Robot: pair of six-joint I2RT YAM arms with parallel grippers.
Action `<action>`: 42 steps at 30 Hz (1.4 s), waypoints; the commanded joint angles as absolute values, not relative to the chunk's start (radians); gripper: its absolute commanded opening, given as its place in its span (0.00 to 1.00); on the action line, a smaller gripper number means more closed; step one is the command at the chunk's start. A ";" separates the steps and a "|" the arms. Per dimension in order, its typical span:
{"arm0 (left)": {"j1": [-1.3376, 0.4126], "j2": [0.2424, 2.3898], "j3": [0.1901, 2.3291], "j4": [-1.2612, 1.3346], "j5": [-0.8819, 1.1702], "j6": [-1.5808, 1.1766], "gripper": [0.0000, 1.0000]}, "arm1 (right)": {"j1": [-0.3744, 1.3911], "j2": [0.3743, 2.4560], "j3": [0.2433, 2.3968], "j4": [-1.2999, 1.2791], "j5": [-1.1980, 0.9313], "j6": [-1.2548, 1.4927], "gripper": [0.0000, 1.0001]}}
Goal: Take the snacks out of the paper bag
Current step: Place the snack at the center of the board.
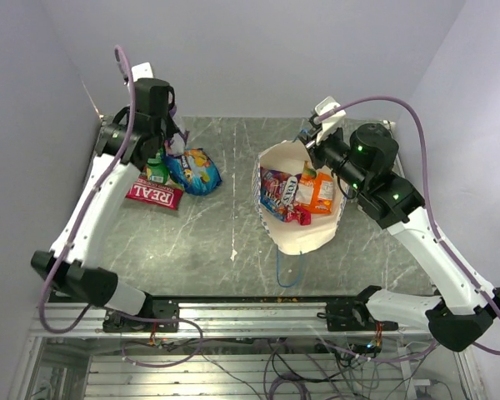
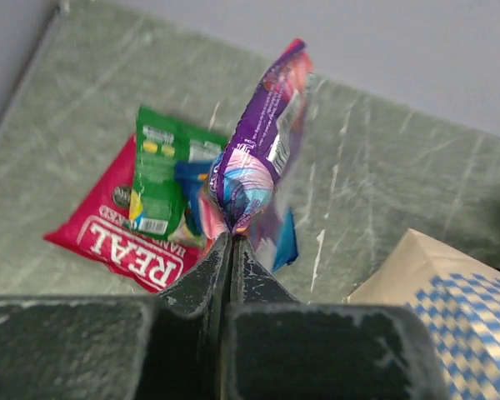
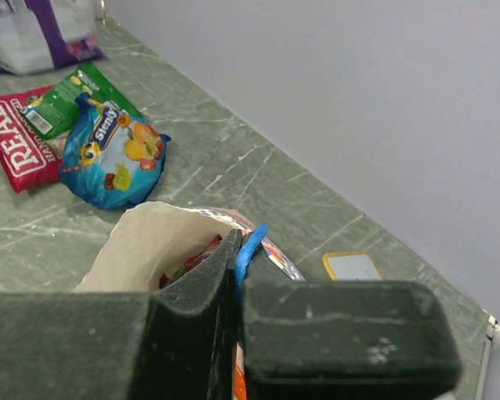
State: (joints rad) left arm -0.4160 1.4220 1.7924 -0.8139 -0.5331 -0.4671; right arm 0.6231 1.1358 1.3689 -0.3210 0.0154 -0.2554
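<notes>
My L hand [image 2: 232, 240] is pinched shut on the purple pkt [image 2: 262, 142], holding it up. The green pkt [image 2: 162, 179] and REAL pkt [image 2: 117, 242] lie on the counter [image 2: 375, 167] nearby. The blue pkt [image 1: 196, 169] is in plain view beside them. My R hand [image 3: 237, 257] is clamped on the bag's blue cord [image 3: 250, 246] handle, just above the rim. Wrist views cut the bag off. The orange pkt [image 1: 319, 192] + others are inside, hard to tell apart.
</notes>
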 commanded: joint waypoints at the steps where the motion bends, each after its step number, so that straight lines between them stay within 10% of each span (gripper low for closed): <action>1: -0.233 1.498 1.696 -0.742 -0.240 -0.662 0.07 | 0.622 1.131 1.405 -0.330 0.019 -0.285 0.00; 12: 0.020 1.722 1.490 -0.410 0.170 -0.722 0.07 | 0.622 1.133 1.398 -0.343 -0.032 -0.255 0.00; 35: 0.145 1.845 1.440 -0.641 0.042 -0.607 0.07 | 0.620 1.112 1.397 -0.322 -0.035 -0.229 0.00; 42: 0.155 1.751 1.420 -0.632 0.057 -0.611 0.45 | 0.621 1.095 1.379 -0.312 -0.026 -0.185 0.00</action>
State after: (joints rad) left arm 0.1410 1.8214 1.4345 -0.6064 0.0723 -0.6262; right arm 0.6231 1.1259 1.3781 -0.3550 -0.0299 -0.2245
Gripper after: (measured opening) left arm 0.338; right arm 0.005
